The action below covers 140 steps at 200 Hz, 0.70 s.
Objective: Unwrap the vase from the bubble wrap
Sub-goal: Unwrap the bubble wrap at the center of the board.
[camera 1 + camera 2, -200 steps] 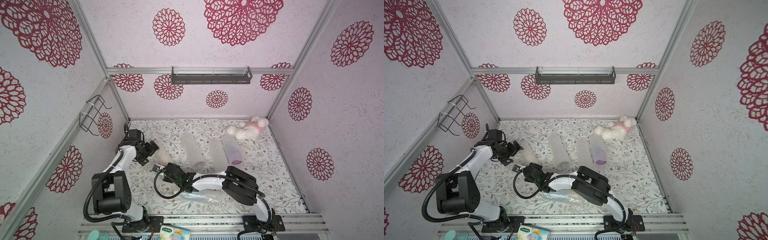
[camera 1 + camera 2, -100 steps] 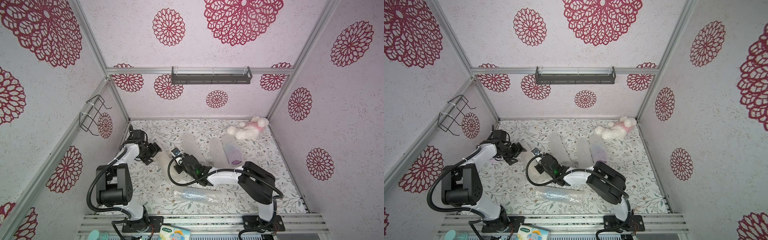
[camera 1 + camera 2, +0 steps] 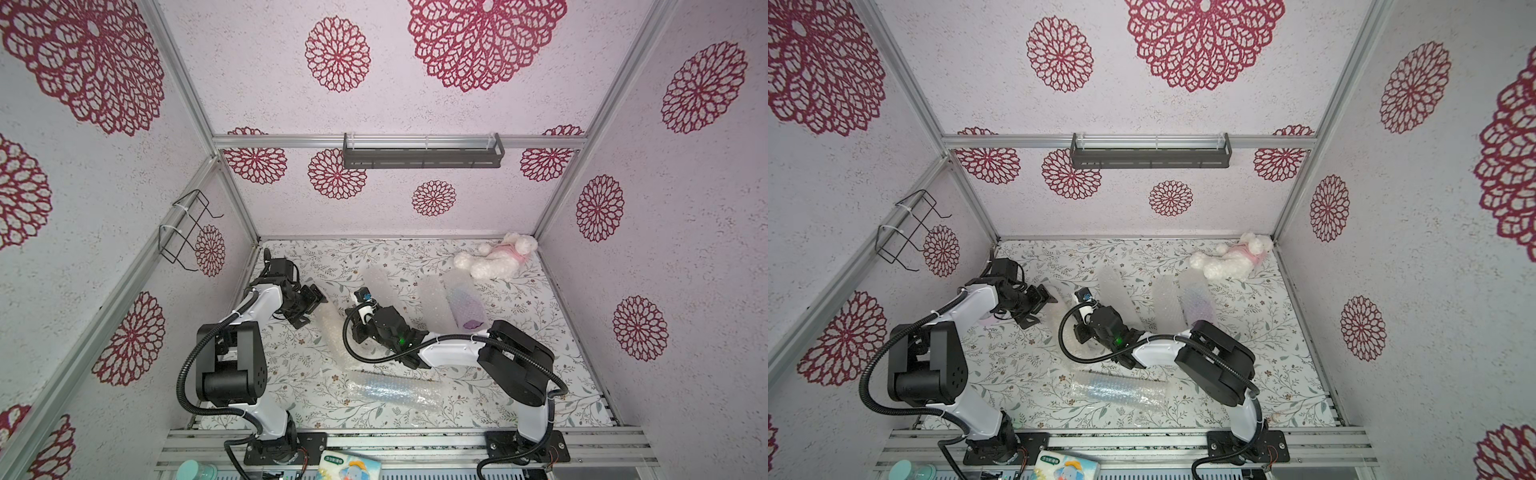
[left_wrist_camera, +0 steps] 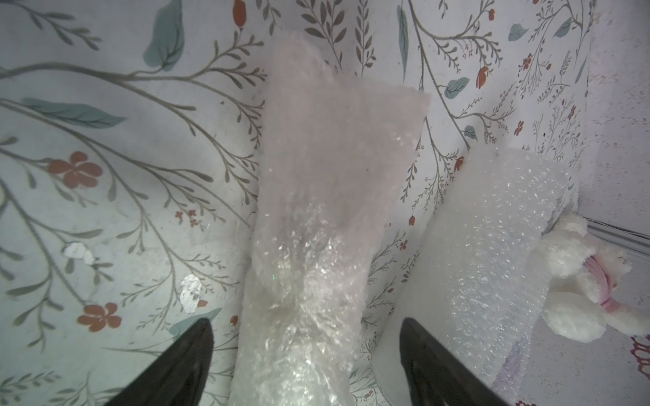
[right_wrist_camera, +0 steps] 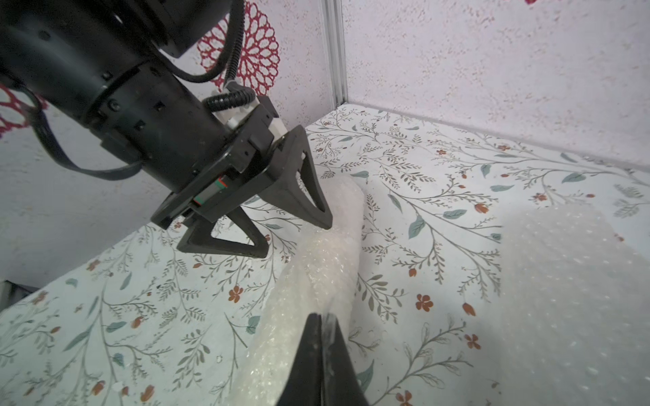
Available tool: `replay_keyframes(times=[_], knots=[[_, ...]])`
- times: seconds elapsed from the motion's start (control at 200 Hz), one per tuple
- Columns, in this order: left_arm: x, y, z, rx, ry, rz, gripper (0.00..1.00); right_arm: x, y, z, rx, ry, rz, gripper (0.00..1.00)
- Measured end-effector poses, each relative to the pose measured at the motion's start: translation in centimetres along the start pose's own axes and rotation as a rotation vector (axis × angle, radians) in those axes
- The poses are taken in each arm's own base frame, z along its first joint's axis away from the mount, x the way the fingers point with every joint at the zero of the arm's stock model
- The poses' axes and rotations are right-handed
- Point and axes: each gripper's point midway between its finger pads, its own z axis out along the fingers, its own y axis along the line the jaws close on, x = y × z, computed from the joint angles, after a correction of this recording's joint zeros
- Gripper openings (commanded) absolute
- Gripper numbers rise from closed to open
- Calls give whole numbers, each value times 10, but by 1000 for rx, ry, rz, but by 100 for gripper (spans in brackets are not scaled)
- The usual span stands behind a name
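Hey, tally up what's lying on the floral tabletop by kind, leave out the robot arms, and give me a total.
Bubble-wrap bundles: 5
Plush toy: 1
Total: 6

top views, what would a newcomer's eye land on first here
The huge red rosettes on the pale walls, the largest high on the back wall. Then, left of centre on the floral table, the left gripper stands open astride a bubble-wrapped bundle while the right gripper pinches its wrap. A white plush toy lies in the far right corner.
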Motion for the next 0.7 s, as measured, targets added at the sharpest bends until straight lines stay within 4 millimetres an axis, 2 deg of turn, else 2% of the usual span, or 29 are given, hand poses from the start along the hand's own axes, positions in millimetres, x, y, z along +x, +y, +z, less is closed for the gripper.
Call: replay_keyframes(times=[0.09,0.225,0.37,0.445,0.57,0.63,0.7], knots=[[-3,1,-2,6,-4,-7,87,1,1,-2,-11,5,-10,53],[-15,10,-11,8,-33,-41,87,-10,4,-11,-27,-4,-53,63],[-26,20,-19,1,-67,-70,86,-32,12,-23,-54,-30,-106,64],[-27,22,-20,-7,-72,-72,86,-36,14,-25,-61,-27,-119,67],[-27,24,-20,-17,-75,-68,85,-23,14,-24,-59,29,-133,67],[-27,25,-20,-20,-73,-67,80,-14,15,-24,-56,62,-141,67],[-27,25,-20,-20,-74,-63,79,-4,16,-25,-54,97,-149,67]])
